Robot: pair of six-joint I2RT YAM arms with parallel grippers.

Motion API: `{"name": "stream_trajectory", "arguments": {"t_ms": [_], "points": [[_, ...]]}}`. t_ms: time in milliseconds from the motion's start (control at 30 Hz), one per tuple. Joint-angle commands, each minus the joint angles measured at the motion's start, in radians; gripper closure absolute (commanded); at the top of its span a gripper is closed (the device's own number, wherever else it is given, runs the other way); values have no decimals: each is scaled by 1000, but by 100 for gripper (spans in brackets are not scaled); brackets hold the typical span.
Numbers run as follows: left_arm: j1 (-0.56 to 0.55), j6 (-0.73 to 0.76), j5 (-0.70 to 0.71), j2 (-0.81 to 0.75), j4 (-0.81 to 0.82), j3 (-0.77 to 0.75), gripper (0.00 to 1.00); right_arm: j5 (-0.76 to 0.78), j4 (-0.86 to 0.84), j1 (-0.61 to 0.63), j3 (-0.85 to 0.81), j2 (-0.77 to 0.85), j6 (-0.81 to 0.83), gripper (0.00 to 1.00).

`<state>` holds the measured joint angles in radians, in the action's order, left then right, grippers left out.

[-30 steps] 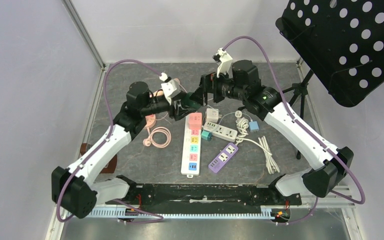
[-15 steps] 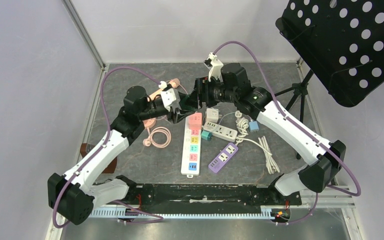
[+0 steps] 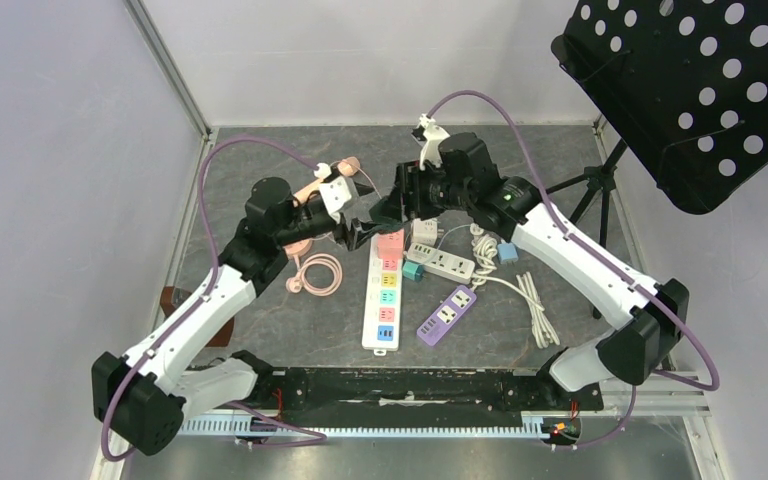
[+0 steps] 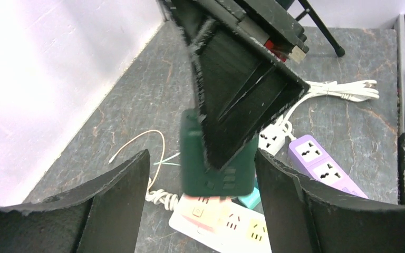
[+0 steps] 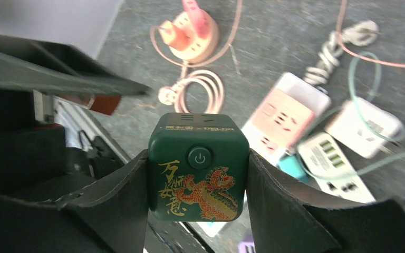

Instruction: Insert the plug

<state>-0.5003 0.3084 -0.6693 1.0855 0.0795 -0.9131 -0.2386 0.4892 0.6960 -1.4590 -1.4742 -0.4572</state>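
The plug [image 5: 198, 166] is a dark green cube with a power button and a gold-and-red dragon print. It hangs in the air, and my right gripper [image 5: 198, 155] is shut on it, one finger flat on each side. My left gripper [image 4: 201, 158] faces it with open jaws. In the left wrist view the green plug [image 4: 219, 176] sits between those fingers, with a clear gap on the left. In the top view the left gripper [image 3: 358, 228] and right gripper [image 3: 385, 212] meet above the far end of the white power strip [image 3: 385, 290], which has coloured sockets.
A purple strip [image 3: 447, 314], a white strip [image 3: 440, 263], a small teal cube [image 3: 413, 271] and a coiled white cable [image 3: 532, 300] lie to the right. A pink cable reel [image 3: 300, 240] lies to the left. A black perforated panel [image 3: 700, 90] on a tripod stands at the far right.
My right gripper has closed onto the green plug. My left jaws have widened away from it. My right gripper has moved slightly lower over the strip's far end.
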Motion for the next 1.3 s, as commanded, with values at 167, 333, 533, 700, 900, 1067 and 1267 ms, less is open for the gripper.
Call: {"name": "stream_trajectory", "arguments": {"t_ms": [167,333,533,700,900,1067,1267], "points": [[-2,-273,257,-232,298,207,20,39,182,-145,183,215,308,100],[-1,-360,304,-278,279,266,19,26,217,-145,423,338,517,100],[-2,-404,295,-277,251,305,19,12,243,-144,571,366,626,100],[-1,-410,304,-262,249,321,20,-67,193,-136,640,373,652,100],[-1,-400,306,-229,235,316,20,-65,114,-98,672,362,634,100],[-1,-382,314,-220,223,309,20,-42,71,-67,669,371,610,100],[-1,-369,317,-208,206,310,20,52,58,-43,687,382,510,100]]}}
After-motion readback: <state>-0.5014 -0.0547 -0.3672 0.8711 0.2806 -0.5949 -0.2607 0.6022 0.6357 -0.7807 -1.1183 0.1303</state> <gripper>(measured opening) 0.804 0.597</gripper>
